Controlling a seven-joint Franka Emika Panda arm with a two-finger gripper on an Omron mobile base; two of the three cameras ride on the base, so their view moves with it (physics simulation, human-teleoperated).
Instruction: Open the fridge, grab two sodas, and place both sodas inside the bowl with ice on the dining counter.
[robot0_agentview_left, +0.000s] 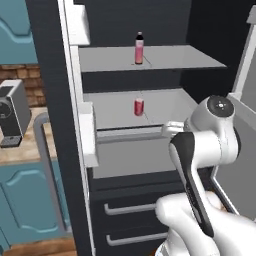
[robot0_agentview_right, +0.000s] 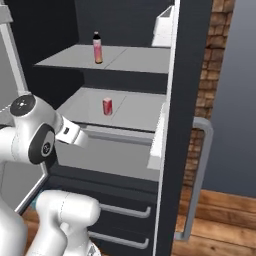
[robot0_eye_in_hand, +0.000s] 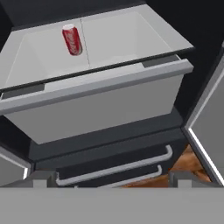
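Claw (robot0_eye_in_hand: 109, 177) spread wide, empty, hovering in front of open fridge (robot0_agentview_left: 150, 65) w/ tips well above the drawers. Can (robot0_eye_in_hand: 72, 40) stands upright on lower shelf, well apart, ahead of tips, a bit off-centre in hand view. Bottle (robot0_agentview_left: 139, 48) upright one shelf higher, further off. Likely can first: reach fwd.

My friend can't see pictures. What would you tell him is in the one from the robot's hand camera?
A red soda can stands on a grey shelf inside the open black fridge. Below the shelf are a pale bin and two drawers with grey handles. The pincer's grey tips sit wide apart at the bottom.
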